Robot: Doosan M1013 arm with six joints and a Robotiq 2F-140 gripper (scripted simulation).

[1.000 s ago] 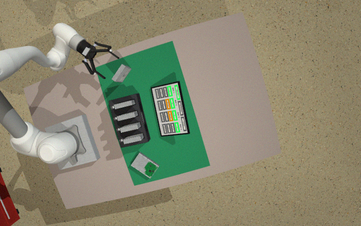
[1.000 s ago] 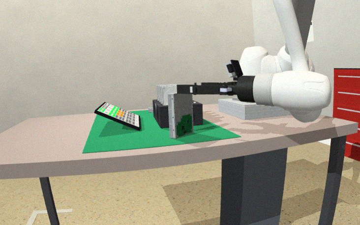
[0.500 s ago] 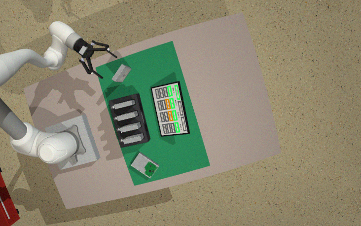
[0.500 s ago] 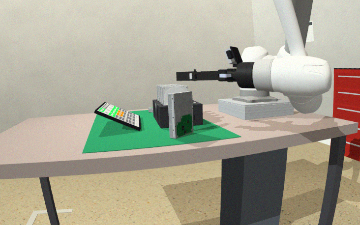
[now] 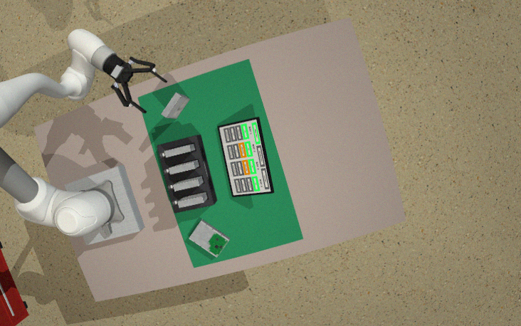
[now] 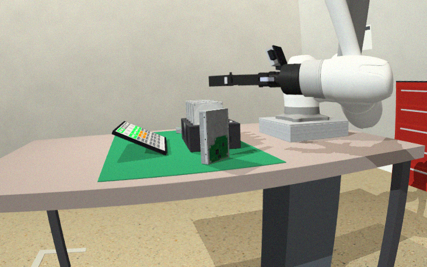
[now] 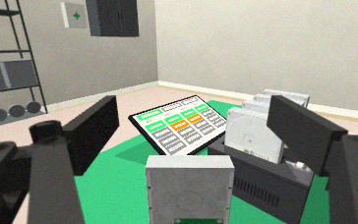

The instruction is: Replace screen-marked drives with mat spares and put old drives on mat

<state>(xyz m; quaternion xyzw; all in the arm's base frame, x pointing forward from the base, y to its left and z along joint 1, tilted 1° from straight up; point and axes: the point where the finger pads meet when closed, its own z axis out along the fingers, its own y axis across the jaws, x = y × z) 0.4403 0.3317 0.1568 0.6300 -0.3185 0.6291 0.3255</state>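
A spare drive (image 5: 175,105) (image 6: 214,126) (image 7: 189,189) stands upright on the green mat (image 5: 265,207) (image 6: 135,169), its circuit board low on one face. My gripper (image 5: 156,97) (image 6: 210,81) (image 7: 193,110) is open and empty, level, behind and above this drive's top. Another drive (image 5: 201,233) lies flat on the mat beyond the dock, circuit board up. The black dock (image 5: 208,180) (image 6: 234,135) (image 7: 256,196) stands on the mat with a drive upright in each bay. The tilted screen (image 5: 245,157) (image 6: 141,136) (image 7: 184,125) shows one orange cell in each of its two middle columns; its text is unreadable.
The arm's base block (image 5: 132,207) (image 6: 318,130) stands on the table (image 5: 338,115) (image 6: 37,163) on the robot's side of the dock. The screen stands across the dock from it. A red drawer cabinet (image 5: 7,288) (image 6: 412,119) is beyond the table.
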